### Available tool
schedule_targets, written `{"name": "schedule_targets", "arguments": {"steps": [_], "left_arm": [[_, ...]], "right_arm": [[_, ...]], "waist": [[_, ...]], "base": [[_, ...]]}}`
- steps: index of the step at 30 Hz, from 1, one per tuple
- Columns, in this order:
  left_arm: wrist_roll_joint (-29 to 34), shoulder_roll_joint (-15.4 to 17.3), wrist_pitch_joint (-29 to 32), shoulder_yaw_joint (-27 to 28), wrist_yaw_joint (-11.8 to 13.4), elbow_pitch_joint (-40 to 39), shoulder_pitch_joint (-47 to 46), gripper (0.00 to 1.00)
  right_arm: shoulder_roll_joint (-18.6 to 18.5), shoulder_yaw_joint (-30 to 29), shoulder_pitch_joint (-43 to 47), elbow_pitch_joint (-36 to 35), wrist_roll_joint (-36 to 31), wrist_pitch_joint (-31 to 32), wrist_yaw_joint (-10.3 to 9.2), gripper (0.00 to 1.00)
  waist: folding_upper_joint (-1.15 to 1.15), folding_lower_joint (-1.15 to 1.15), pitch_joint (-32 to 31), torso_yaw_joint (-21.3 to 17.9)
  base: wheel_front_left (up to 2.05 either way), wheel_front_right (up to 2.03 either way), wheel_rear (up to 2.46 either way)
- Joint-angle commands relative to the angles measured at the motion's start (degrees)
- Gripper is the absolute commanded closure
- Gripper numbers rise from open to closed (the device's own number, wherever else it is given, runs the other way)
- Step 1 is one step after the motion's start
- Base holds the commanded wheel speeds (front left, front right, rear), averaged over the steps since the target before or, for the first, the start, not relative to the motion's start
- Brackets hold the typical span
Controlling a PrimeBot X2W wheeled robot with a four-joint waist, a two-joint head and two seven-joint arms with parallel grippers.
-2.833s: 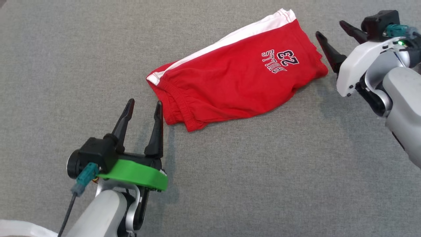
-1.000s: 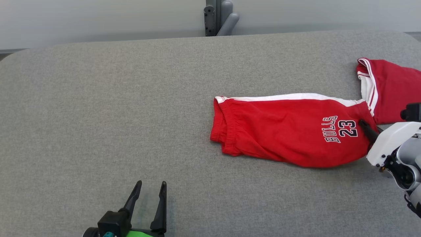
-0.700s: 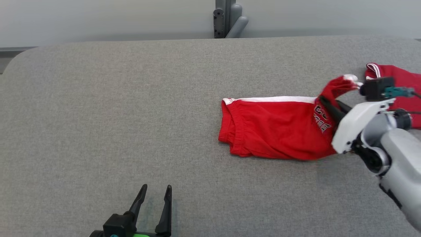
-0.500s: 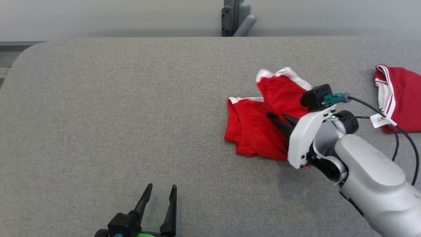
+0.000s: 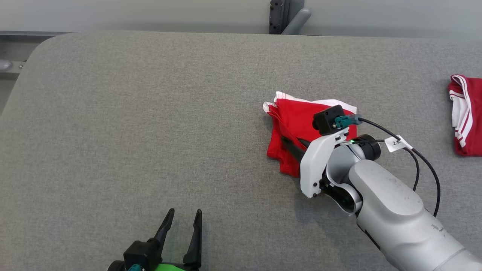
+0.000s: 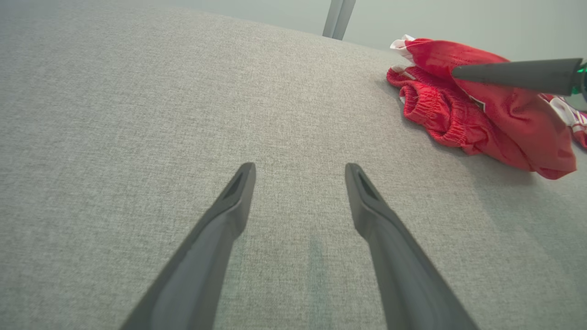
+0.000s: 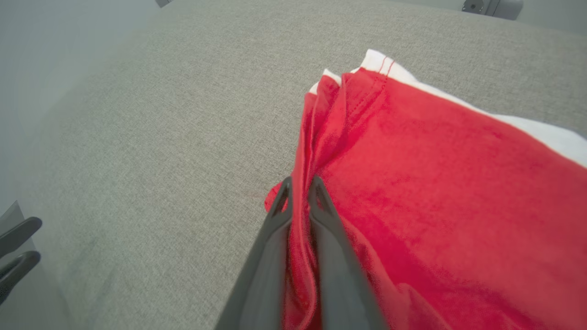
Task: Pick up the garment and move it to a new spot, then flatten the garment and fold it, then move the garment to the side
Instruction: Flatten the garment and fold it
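Hidden: the right wrist and its camera block cover the near-right part of the red shorts (image 5: 293, 120), so the extent of the bundle on that side cannot be made out.
Cut off: a second red garment (image 5: 465, 113) with white trim runs out of the head view at the table's right edge; the left gripper (image 5: 184, 212) shows little more than its fingers at the near edge.
Hard to tell: how many layers are stacked, and whether the lifted flap touches the layer beneath.
Shorts, place: on the right half of the grey table (image 5: 150, 113), about midway between its near and far edges.
Shorts, lie: doubled over, not flat; the white side stripe runs along the far side, roughly parallel to the table's far edge, and that is the long axis as far as it shows. The gathered elastic edge (image 6: 440, 110) faces the table's left.
Right gripper (image 7: 301, 183): fingers pressed together on a fold of red cloth at the bundle's left side.
Left gripper, wrist view (image 6: 300, 169): fingers spread apart, holding nothing, well apart from the shorts.
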Motion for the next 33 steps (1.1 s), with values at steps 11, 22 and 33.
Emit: {"name": "schedule_targets", "arguments": {"steps": [11, 22, 33], "left_arm": [[-0.62, 0.00, -0.15, 0.58, 0.31, 0.08, -0.26, 0.00], [-0.30, 0.00, -0.15, 0.94, 0.52, -1.76, 2.06, 0.00], [0.39, -0.01, -0.15, 0.95, 0.23, -1.94, -0.50, 0.00]], "right_arm": [[0.28, -4.06, 3.37, -3.27, -4.32, -14.52, 0.00, 0.00], [-5.19, -20.20, 15.63, -3.84, -15.25, -25.44, 0.01, 1.00], [-1.87, -18.96, 14.67, -1.00, -19.70, -27.05, 0.00, 1.00]], "waist": [[0.27, 0.00, -1.20, -1.16], [0.27, 0.00, -1.50, -2.12], [0.27, 0.00, 2.07, -1.02]], "base": [[0.00, 0.00, 0.00], [0.00, 0.00, 0.00], [0.00, 0.00, 0.00]]}}
